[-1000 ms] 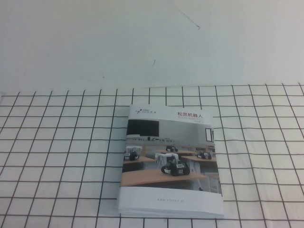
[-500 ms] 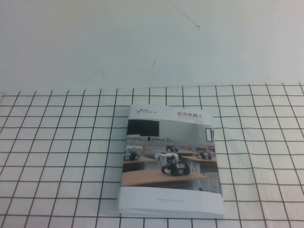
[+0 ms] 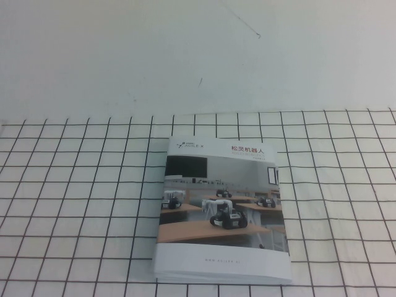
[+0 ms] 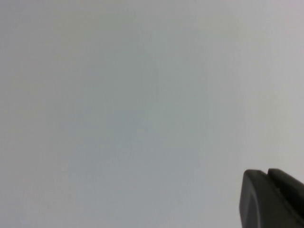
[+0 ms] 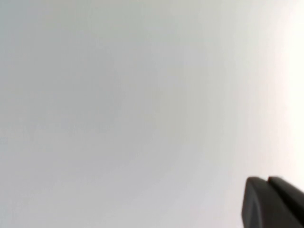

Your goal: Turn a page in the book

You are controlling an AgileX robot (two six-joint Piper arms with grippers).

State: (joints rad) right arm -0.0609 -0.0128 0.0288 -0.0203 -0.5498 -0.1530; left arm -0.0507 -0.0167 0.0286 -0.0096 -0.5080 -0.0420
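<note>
Closed book point(image 3: 221, 210) flat on grid; left gripper point(image 4: 271, 199), right gripper point(image 5: 273, 202) off-table.

The left gripper point(image 4: 271, 199) shows as a dark tip against blank white.

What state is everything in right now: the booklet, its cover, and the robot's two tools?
book: closed, lying flat on the gridded table.
page: front cover leaf, flat, not yet turned.
left tool: only a dark corner shows, facing a blank surface, away from the book.
right tool: the same.
</note>
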